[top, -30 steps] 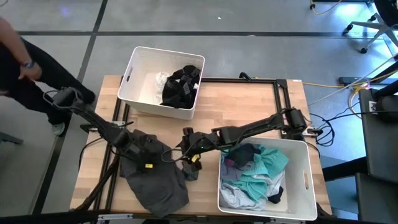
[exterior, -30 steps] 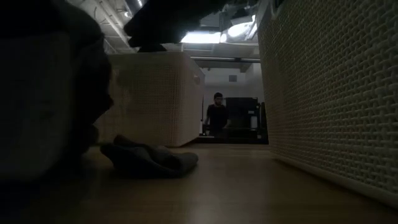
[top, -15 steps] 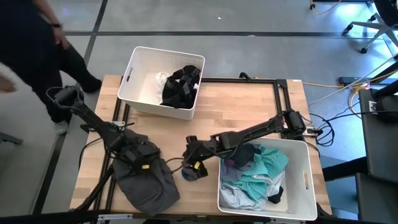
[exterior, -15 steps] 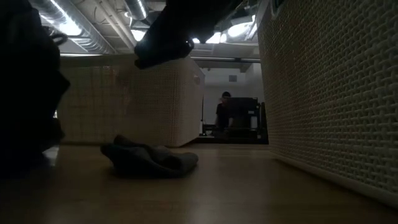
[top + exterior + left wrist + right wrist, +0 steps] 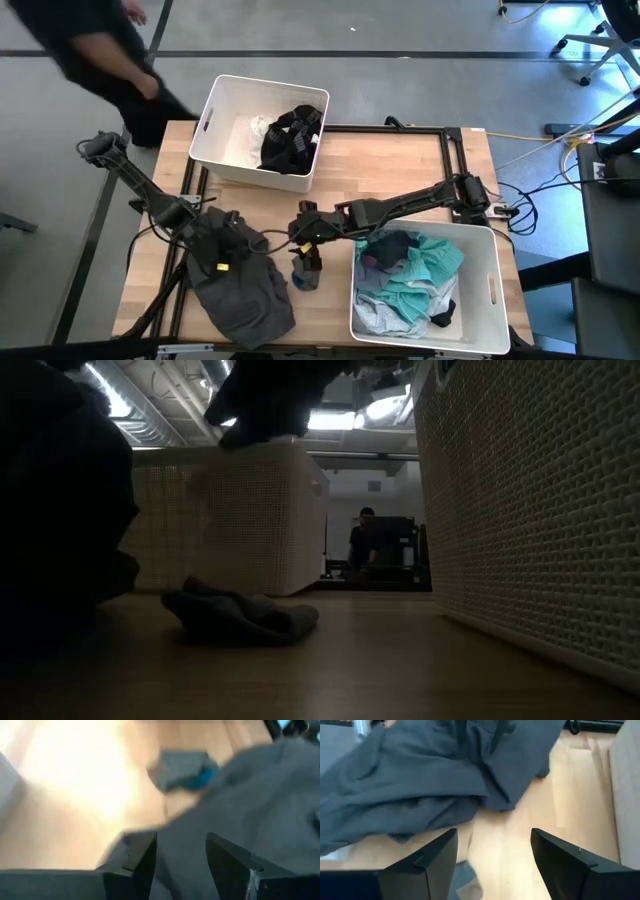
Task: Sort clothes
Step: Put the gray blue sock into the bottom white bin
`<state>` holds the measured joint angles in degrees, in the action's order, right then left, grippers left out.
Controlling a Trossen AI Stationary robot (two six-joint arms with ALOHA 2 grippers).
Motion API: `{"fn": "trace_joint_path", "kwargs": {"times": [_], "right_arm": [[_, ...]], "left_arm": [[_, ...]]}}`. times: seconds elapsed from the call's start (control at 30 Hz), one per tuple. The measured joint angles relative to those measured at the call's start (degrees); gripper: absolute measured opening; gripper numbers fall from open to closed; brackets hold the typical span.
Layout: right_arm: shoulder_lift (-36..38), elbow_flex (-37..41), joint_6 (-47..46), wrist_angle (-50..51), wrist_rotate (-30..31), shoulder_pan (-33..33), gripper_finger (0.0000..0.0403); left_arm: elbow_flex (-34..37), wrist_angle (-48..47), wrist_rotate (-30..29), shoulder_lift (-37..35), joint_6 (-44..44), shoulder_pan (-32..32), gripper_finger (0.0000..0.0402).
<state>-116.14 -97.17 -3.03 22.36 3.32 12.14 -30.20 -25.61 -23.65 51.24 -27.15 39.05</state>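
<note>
The dark grey garment lies bunched on the near left part of the worktop, and the left claw hovers above its upper part. In the left wrist view the cloth fills the gap between the fingers, but it lies beyond them, and the claw looks parted, not clenched on the garment.

A small dark sock lies on bare wood just beside the garment's right edge, between it and the near bin. The right claw hangs just above the sock with its fingers spread and nothing between them (the right wrist view shows only wood and the grey cloth past them). That released, parted stance suits a descent onto the sock, though I judge this only from its position.

The near bin already holds teal, pale and dark clothes, while the far bin holds black and white pieces, so the split seems to be by kind or colour.

A person passes beyond the worktop's far left corner.
</note>
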Motion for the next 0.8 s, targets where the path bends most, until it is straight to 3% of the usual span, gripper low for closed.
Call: {"fn": "trace_joint_path", "kwargs": {"times": [0.2,0.33,0.47,0.63,0.8], "right_arm": [[-4.6,0.1,2.3,0.6,0.6,-0.1,0.0252],[-5.9,0.1,4.6,0.1,0.0,-0.9,0.0252],[-7.4,0.1,4.9,1.3,-6.4,-1.5,0.0252],[-8.1,0.0,1.9,1.2,-18.6,-1.1,0.0252],[-9.7,0.2,2.0,1.7,-19.4,0.2,0.0252]], "left_arm": [[0.0,7.6,-9.1,-4.6,13.1,0.0,0.0158],[0.0,16.7,-10.3,-5.0,23.9,-0.1,0.0158],[0.0,23.8,-10.4,-5.0,32.4,-0.2,0.0158],[-0.1,26.7,-10.3,-5.0,36.2,-0.4,0.0158],[-0.1,26.2,-10.3,-4.8,35.1,-1.2,0.0158]]}}
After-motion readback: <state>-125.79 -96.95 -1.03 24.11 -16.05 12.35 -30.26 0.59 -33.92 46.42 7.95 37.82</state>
